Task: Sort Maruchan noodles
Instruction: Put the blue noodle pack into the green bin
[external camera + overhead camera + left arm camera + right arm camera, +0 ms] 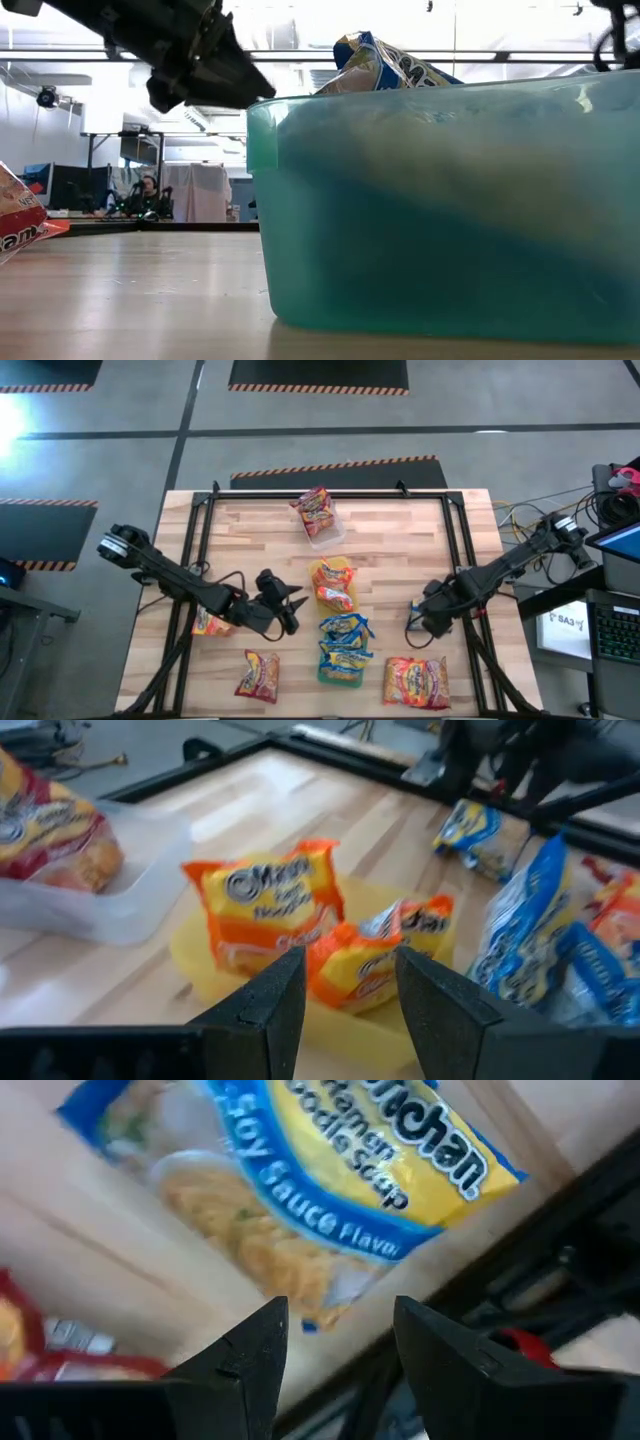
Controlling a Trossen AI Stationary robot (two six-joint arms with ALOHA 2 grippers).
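**Inspector:** Status of the noodle packets?

**Aide:** Blue packets fill the green tray, orange packets the yellow tray. Loose on the tabletop: one blue packet beneath the right claw, standing open; red packets. Left claw open, empty.

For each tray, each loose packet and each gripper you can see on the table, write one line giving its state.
Clear tray: holds a red packet.
Yellow tray: holds orange packets.
Green tray: holds blue packets.
Blue soy sauce packet: loose on the table by the right gripper.
Red packets: loose, unsorted.
Left gripper: open, empty.
Right gripper: open, over the blue packet.
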